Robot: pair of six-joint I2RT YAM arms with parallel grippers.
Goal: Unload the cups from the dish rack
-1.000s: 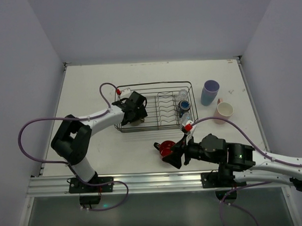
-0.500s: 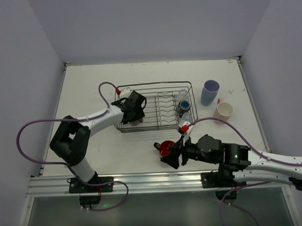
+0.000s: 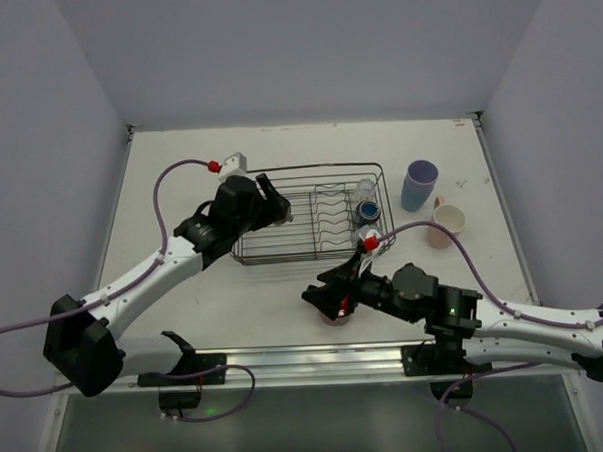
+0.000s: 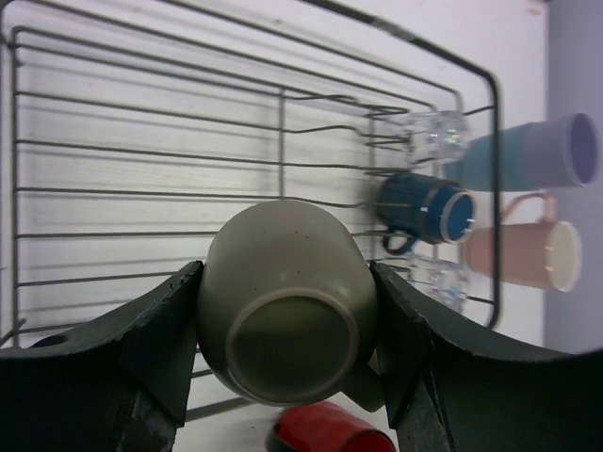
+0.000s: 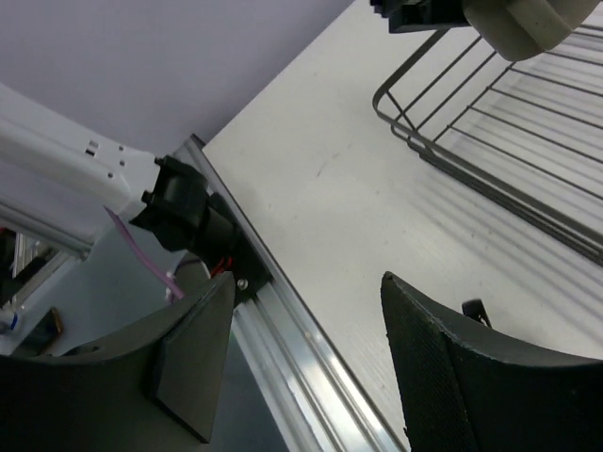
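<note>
**While one cup hangs over the rack, three wait inside**

Because the left gripper (image 4: 285,278) pinches the olive-beige cup (image 4: 283,325) by its sides, base towards the wrist camera, this step looks like a lift-out. The right wrist view shows the cup held above the left end of the dish rack (image 3: 319,168), higher than the rim, so it seems free of the wires.

On the near side, the right gripper (image 5: 306,282) has its jaws spread with nothing between them. It sits high over the table (image 3: 278,147) near the rack's right corner, about where the red mug (image 4: 330,440) lies. From above the arm hides that mug, so I cannot tell whether they touch.

Right of the rack stand the lavender tumbler (image 3: 418,184) and the pink cup (image 3: 447,221), both out on the table. The dark blue cup (image 3: 367,211) and two clear glasses (image 4: 433,137) sit in the rack's right end.

Next, the left arm probably needs to carry its cup to the right, towards the right gripper, then hand it over. The right arm is better placed for the three cups in the right end.
</note>
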